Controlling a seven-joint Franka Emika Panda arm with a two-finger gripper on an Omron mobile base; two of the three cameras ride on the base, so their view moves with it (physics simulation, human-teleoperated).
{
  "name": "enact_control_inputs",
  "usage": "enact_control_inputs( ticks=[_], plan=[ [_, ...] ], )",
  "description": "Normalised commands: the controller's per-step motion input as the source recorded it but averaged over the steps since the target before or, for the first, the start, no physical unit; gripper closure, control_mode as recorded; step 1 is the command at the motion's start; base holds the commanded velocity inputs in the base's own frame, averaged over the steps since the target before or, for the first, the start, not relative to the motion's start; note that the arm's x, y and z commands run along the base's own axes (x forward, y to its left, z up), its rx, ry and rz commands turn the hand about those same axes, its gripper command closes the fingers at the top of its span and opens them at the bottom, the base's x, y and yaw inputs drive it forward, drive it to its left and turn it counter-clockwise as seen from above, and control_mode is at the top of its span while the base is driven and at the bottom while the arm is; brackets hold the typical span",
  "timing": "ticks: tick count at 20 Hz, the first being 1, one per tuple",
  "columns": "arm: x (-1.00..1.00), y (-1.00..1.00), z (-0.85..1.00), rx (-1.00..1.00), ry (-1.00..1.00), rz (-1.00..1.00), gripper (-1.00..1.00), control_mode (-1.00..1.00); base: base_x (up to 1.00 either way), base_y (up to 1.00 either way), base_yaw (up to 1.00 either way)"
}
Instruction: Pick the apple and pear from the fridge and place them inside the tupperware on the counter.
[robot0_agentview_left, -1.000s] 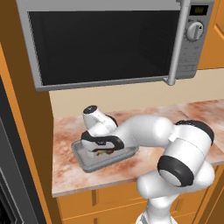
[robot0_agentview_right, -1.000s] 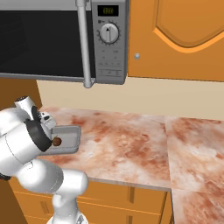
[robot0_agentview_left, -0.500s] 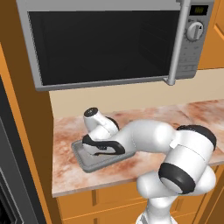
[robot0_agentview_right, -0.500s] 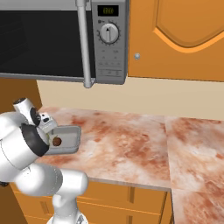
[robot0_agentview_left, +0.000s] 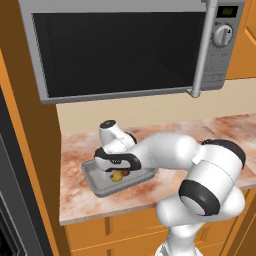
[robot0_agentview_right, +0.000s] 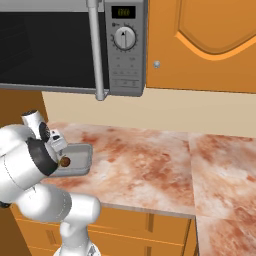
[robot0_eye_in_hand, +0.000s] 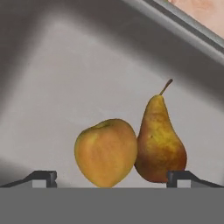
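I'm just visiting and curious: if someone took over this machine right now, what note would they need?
Gripper: jaws open, holding nothing, low over the tupperware on the counter.
Apple and pear: both inside the tupperware, side by side and touching.
Done: both fruits are placed.
Left: probably only lifting the arm clear.
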Motion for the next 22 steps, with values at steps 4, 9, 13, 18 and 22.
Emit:
enact_control_inputs(
  ticks=[4,9,13,18,22],
  plan=[
    [-0.01,0.02,0.00,0.02,0.00,0.00,-1.00,-1.00,0.00,0.00,0.00],
    [-0.43,0.00,0.01,0.02,-0.15,-0.10,-1.00,-1.00,0.00,0.00,0.00],
    [-0.62,0.00,0.07,0.12,-0.24,-0.17,-1.00,-1.00,0.00,0.00,0.00],
    [-0.40,-0.05,0.37,0.08,-0.14,-0.12,-1.00,-1.00,0.00,0.00,0.00],
    [-0.14,-0.15,0.73,0.09,0.00,-0.05,-1.00,-1.00,0.00,0.00,0.00]
  ],
)
